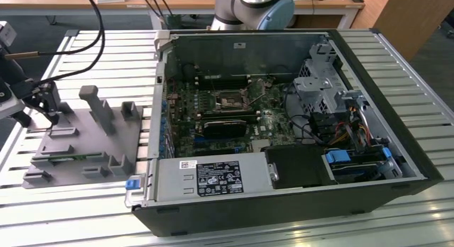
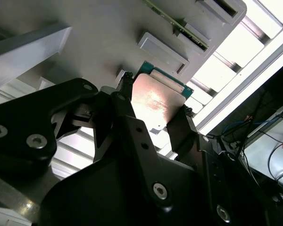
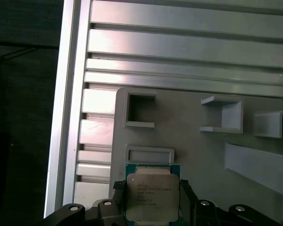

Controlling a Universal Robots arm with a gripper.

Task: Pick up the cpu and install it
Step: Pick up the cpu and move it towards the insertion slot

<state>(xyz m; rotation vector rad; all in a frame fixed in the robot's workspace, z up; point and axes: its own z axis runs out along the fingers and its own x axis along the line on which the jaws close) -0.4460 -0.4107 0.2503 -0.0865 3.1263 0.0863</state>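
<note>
cpu (image 3: 152, 197), silvery top facing away from grey tray (image 3: 198, 150), opposite edges pinched by end effector (image 3: 152, 187)

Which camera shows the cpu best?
The first wrist view: the cpu faces it squarely, held in the gripper. The second wrist view shows it tilted, partly hidden. In the exterior view it's too small to tell.

Faint print lines on the cpu (image 3: 152, 195), black label (image 1: 220, 179) on the power supply (image 1: 174, 180), nothing legible
</note>
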